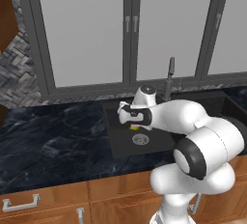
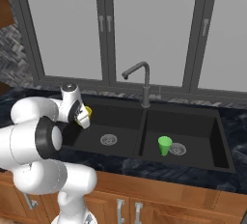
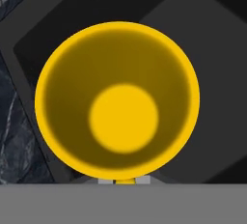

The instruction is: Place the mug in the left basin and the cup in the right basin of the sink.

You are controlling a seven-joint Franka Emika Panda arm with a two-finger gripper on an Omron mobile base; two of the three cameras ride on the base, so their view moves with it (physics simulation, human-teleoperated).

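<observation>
The yellow mug (image 3: 118, 97) hangs under my hand, seen from above with its mouth open to the camera. My gripper (image 2: 85, 115) is shut on the mug (image 2: 88, 110) over the left side of the left basin (image 2: 113, 121), well above its floor and silver drain (image 2: 108, 139). From the other side, the mug (image 1: 134, 127) peeks out below the hand (image 1: 130, 117) above the left basin (image 1: 120, 141). The green cup (image 2: 165, 146) stands upright in the right basin (image 2: 198, 129), next to that basin's drain. The mug hides my fingertips.
A dark grey faucet (image 2: 144, 85) rises behind the ridge between the basins. Dark marble counter (image 1: 53, 136) stretches to the left of the sink (image 2: 218, 117). Windows stand behind, and wooden drawers (image 1: 43, 203) run below the counter edge.
</observation>
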